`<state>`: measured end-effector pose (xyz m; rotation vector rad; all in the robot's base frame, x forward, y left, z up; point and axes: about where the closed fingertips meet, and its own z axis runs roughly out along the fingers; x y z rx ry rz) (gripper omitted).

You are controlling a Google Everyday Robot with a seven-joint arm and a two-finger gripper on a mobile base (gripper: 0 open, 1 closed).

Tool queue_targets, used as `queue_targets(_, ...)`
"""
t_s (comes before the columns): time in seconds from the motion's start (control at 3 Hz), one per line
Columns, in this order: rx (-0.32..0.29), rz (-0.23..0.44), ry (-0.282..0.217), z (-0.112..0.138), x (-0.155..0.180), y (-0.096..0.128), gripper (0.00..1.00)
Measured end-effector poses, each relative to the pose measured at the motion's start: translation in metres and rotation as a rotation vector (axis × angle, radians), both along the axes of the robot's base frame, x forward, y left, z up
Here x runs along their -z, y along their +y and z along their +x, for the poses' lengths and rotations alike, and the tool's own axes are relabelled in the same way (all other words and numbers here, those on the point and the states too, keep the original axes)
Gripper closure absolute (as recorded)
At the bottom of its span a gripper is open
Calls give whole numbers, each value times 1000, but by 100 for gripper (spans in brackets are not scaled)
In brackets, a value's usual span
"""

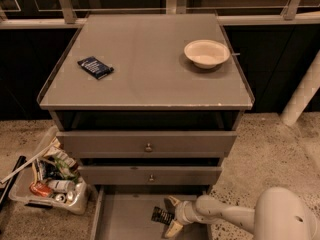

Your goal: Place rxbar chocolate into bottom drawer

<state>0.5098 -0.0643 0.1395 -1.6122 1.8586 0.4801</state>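
The pincer [171, 215] reaches low over the open bottom drawer [125, 219], its two pale fingers [173, 228] spread wide by the chocolate bar [161, 216], which lies on the drawer floor. Left of the cabinet a clear bin [45, 184] holds clutter. Above, two closed drawers with knobs; on the worktop [145, 69] lie a dark blue packet [95, 67] and a white bowl [206, 53]

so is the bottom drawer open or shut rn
Open. The bottom drawer is pulled out past the two knobbed drawers above, its tray floor showing. The gripper hangs over it, open by the rxbar chocolate.
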Motion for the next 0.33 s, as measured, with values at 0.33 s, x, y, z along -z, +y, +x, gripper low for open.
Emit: queue_targets(0.33, 0, 0, 0, 0, 0, 0, 0)
